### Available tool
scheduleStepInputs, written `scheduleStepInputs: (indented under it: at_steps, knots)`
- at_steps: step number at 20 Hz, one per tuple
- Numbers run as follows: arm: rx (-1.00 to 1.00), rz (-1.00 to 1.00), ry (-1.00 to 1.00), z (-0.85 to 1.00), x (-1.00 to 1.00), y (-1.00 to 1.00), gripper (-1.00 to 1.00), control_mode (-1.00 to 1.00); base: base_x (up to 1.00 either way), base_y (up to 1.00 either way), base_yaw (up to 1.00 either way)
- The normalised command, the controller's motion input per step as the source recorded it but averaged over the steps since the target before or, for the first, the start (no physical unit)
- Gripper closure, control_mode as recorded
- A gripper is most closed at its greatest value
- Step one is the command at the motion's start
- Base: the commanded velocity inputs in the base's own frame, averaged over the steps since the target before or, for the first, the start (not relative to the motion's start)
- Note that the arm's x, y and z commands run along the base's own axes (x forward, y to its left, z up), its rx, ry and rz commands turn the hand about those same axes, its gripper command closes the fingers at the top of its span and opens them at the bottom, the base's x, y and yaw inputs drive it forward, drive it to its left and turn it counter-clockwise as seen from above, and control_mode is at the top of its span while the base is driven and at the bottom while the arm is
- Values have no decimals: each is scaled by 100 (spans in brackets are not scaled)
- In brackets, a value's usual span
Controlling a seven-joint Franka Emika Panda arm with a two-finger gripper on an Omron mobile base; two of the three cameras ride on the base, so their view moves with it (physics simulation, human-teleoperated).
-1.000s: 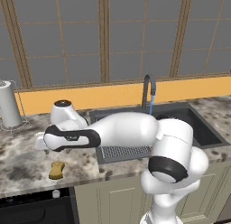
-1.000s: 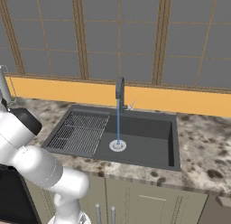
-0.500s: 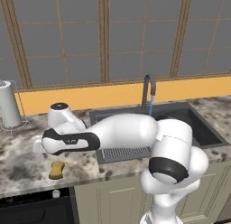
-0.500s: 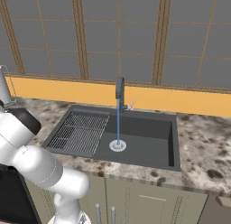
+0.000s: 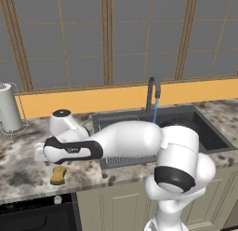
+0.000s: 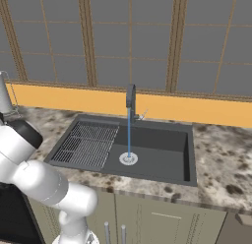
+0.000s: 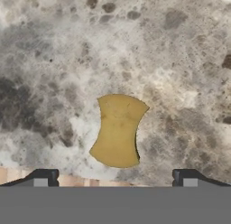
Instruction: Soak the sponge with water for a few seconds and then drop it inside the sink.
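End effector spread wide above sponge, fingertips apart, clear of it. Sponge flat on marbled worktop, left of sink; water running.

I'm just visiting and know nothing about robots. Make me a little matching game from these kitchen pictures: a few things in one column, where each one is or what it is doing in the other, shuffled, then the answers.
Things:
1. small mustard-yellow sponge
2. thin light-blue water stream
3. white paper towel roll on a wire stand
4. two-finger gripper

Places or states:
A. standing at the far left of the counter
B. open, hovering above the sponge
C. lying on the speckled stone counter, left of the dark grey sink
D. running from the dark faucet onto the round silver drain

Pairs: 1-C, 2-D, 3-A, 4-B
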Motion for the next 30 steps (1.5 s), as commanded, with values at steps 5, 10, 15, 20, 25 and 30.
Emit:
scheduleStepInputs:
  at_steps: [5, 10, 15, 20, 25, 30]
  knots:
    - [0, 0, 0, -15, 2, -7, -100, -100, 0, 0, 0]
    - [0, 0, 0, -7, 1, 0, -100, -100, 0, 0, 0]
    - [0, 0, 0, -11, 17, 0, -100, -100, 0, 0, 0]
    - [0, 0, 0, -3, 12, 1, -100, -100, 0, 0, 0]
    - [0, 0, 0, -6, 14, 14, -100, -100, 0, 0, 0]
    - [0, 0, 1, -8, 9, 11, -100, -100, 0, 0, 0]
